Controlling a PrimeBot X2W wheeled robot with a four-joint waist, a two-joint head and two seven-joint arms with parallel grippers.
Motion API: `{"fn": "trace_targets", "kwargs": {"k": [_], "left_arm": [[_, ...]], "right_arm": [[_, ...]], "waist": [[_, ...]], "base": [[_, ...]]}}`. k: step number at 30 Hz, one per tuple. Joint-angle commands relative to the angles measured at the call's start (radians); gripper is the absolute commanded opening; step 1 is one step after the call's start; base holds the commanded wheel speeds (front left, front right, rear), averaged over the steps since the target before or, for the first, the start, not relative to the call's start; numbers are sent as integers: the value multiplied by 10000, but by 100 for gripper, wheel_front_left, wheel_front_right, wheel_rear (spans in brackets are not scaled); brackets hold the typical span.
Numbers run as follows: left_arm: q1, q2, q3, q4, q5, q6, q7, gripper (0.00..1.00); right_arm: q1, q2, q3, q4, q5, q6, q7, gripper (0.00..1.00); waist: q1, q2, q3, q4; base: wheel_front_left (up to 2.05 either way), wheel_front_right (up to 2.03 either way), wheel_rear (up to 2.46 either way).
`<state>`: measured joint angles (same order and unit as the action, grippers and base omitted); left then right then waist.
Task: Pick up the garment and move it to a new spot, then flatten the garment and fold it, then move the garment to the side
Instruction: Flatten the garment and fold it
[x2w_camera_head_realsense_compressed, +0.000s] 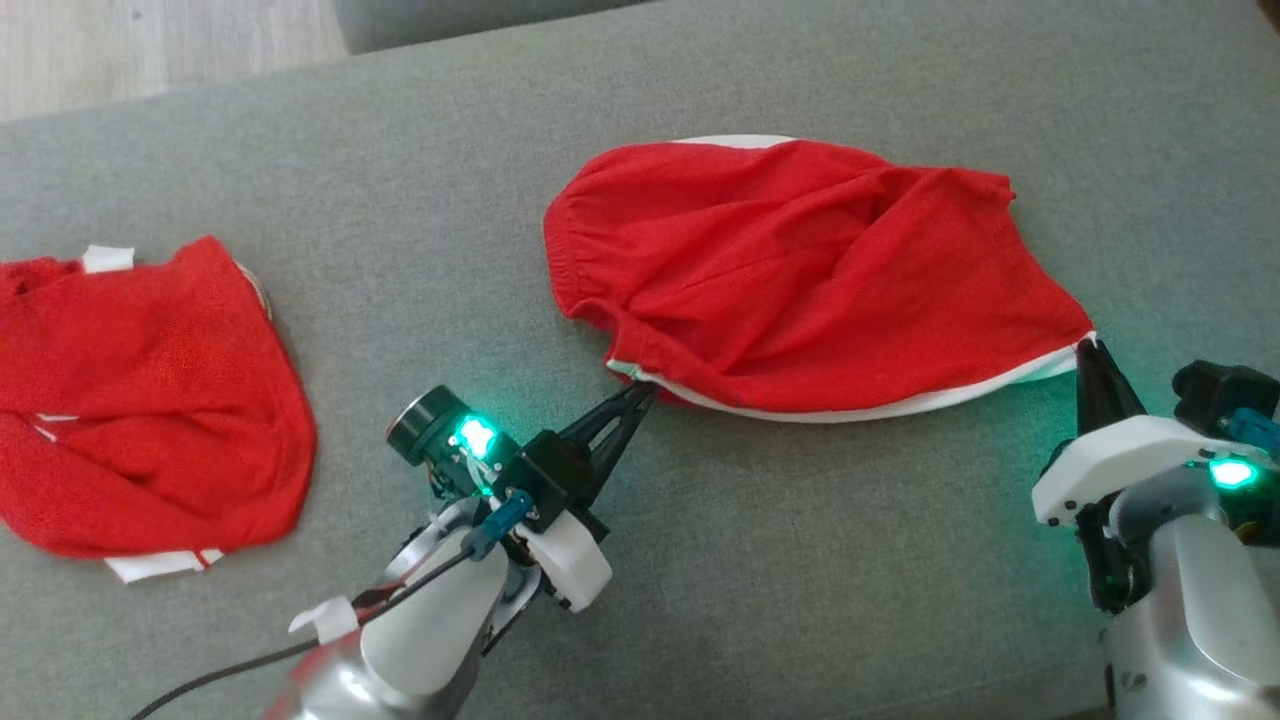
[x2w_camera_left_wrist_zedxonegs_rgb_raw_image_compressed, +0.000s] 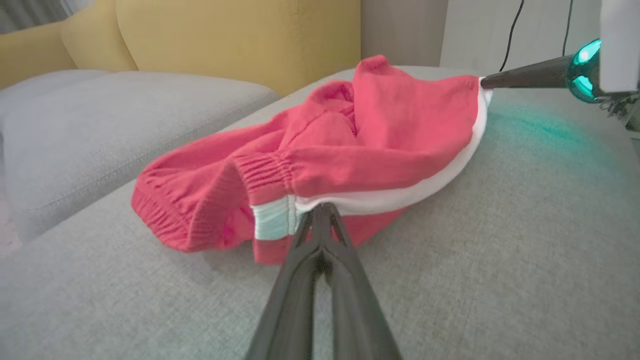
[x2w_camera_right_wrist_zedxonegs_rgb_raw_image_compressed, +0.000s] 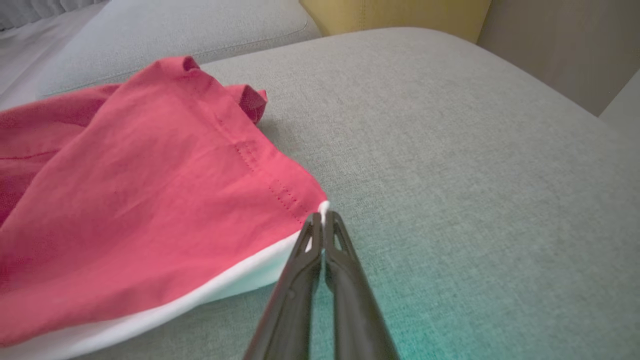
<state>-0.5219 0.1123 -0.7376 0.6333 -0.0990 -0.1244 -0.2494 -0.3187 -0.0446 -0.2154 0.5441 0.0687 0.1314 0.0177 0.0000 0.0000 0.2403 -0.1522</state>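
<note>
A red garment (x2w_camera_head_realsense_compressed: 810, 270) with a white stripe along its near edge lies rumpled on the grey cushion (x2w_camera_head_realsense_compressed: 760, 560), right of centre. My left gripper (x2w_camera_head_realsense_compressed: 640, 392) is shut on the garment's near left corner, by the elastic waistband (x2w_camera_left_wrist_zedxonegs_rgb_raw_image_compressed: 265, 172); in the left wrist view its tips (x2w_camera_left_wrist_zedxonegs_rgb_raw_image_compressed: 320, 210) pinch the white stripe. My right gripper (x2w_camera_head_realsense_compressed: 1088, 348) is shut on the near right corner, and in the right wrist view its tips (x2w_camera_right_wrist_zedxonegs_rgb_raw_image_compressed: 324, 220) clamp the white hem of the garment (x2w_camera_right_wrist_zedxonegs_rgb_raw_image_compressed: 150, 200). The stripe runs slack between both grips.
A second red garment (x2w_camera_head_realsense_compressed: 140, 400) with white trim lies bunched at the left edge of the cushion. Wooden floor (x2w_camera_head_realsense_compressed: 150, 45) shows beyond the far left. Yellow sofa backs (x2w_camera_left_wrist_zedxonegs_rgb_raw_image_compressed: 225, 35) rise behind the cushion in the left wrist view.
</note>
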Motion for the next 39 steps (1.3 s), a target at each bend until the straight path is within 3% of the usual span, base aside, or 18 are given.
{"fn": "trace_targets", "kwargs": {"k": [1, 12, 18, 19, 20, 21, 29, 30, 31, 39], "left_arm": [[-108, 179, 321, -449, -108, 96, -121, 0], [628, 432, 612, -1335, -298, 414, -123, 0], [1242, 504, 1439, -1934, -817, 956, -123, 0], [1399, 522, 1620, -2055, -923, 1067, -123, 18], [1571, 542, 1795, -2171, -1026, 1163, -123, 80], [1758, 553, 1971, -2276, -1136, 1252, -123, 100], [3102, 468, 2959, -2783, -1682, 1698, -123, 100], [3260, 418, 3053, -2832, -1726, 1717, -123, 100], [3394, 366, 3139, -2875, -1751, 1740, -123, 100], [3675, -36, 3942, -3370, -1809, 1791, -124, 100]], "right_arm": [[-319, -56, 146, -289, -85, -7, -25, 0], [-118, -56, -18, -306, -168, -7, 139, 0], [142, -56, -83, -345, -111, -7, 151, 0], [210, -56, -114, -345, -98, -7, 134, 0], [285, -56, -144, -341, -80, -7, 115, 0], [370, -56, -185, -336, -59, -7, 95, 0], [892, -56, -524, -278, 98, -7, -47, 0], [946, -56, -521, -306, 71, -7, -108, 55], [993, -56, -461, -330, 149, -7, -176, 100], [1465, -56, 809, -1663, 510, -7, -1581, 100]], "waist": [[0, 0, -126, 39], [0, 0, -833, 326], [0, 0, -1128, 540], [0, 0, -1177, 582], [0, 0, -1225, 625], [0, 0, -1286, 678], [0, 0, -1592, 935], [0, 0, -1615, 958], [0, 0, -1636, 979], [0, 0, -1758, 1131]], "base": [[0, 0, 0], [0, 0, 0], [0, 0, 0], [0, 0, 0], [0, 0, 0], [0, 0, 0], [0, 0, 0], [0, 0, 0], [0, 0, 0], [0, 0, 0]]}}
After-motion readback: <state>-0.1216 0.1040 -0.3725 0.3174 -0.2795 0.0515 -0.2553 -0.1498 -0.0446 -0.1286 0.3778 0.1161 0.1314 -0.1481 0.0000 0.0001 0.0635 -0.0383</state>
